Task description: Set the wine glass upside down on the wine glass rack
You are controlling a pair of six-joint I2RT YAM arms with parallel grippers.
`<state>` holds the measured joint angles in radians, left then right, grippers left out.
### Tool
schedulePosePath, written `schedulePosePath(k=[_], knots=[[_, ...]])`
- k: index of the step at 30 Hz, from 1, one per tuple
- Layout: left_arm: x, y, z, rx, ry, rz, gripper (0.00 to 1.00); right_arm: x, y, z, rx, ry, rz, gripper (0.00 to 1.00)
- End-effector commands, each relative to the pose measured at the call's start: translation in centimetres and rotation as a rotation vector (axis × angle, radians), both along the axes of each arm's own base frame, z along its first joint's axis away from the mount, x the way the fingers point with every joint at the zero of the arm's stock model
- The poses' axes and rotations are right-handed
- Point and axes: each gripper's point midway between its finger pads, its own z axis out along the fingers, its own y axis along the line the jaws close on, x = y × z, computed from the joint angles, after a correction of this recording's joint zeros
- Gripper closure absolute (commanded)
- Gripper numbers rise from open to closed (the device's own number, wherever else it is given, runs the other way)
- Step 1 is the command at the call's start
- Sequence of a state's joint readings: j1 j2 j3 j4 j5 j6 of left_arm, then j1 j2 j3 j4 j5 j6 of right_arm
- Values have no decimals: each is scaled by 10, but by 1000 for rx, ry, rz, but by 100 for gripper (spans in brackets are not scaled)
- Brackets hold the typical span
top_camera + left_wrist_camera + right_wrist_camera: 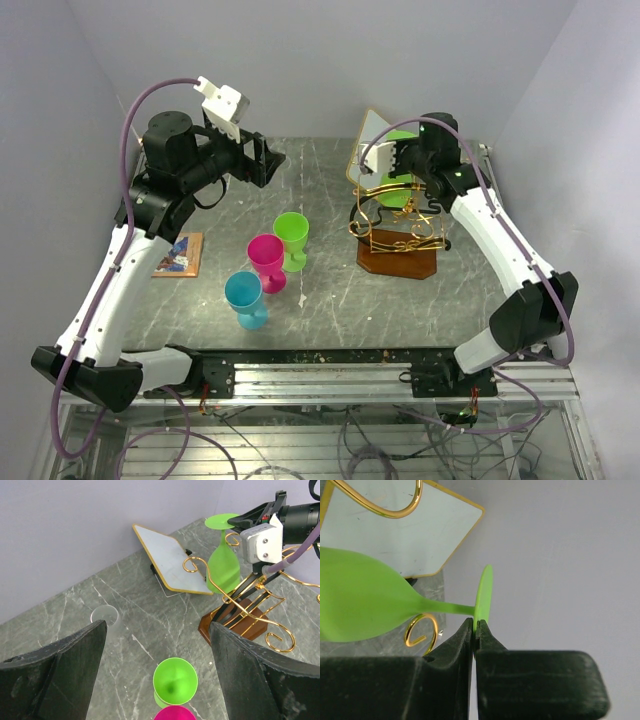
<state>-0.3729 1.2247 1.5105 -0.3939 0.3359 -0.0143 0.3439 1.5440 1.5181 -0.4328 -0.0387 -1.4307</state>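
Wrist and top views. We see the wine glass (223, 567), lime green, held upside down at the wine glass rack (398, 263). Its round foot (485, 592) is uppermost and its bowl (360, 605) hangs among the gold scrollwork at the top of the stand. We cannot tell whether the bowl rests on a wire or only passes behind one.

The right gripper (475, 630) is closed on the wine glass. Its dark fingers (455, 645) pinch the rim of the foot, with no visible gap beyond the thin disc. In the top view the glass lies at 12 o'clock from the rack's brown wooden base, partly hidden by the right wrist.

A white, gold-edged panel (172, 560) stands tilted at 11 o'clock from the rack. At 9 o'clock from the rack, well apart from it, three glasses stand upright on the table (330, 300). They are a second green glass (292, 238), a pink glass (267, 260) just beside it at 7 o'clock, and a blue glass (245, 297) at 7 o'clock from the pink one. A flat card (180, 253) lies at 9 o'clock from the pink glass.

The left gripper (157, 626) hangs above the table at 11 o'clock from the green glass. Its fingers (65, 670) are spread wide and hold nothing.
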Motion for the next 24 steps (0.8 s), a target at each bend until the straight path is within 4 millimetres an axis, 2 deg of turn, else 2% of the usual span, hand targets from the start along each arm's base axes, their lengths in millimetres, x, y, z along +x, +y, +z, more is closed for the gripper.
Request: schedulePosePath(k=[1, 24], knots=[[-3, 3, 9, -1, -40, 5, 6, -14, 0, 9, 31, 0, 4, 100], [-4, 0, 7, -2, -40, -10, 5, -31, -21, 11, 85, -39, -98, 100]])
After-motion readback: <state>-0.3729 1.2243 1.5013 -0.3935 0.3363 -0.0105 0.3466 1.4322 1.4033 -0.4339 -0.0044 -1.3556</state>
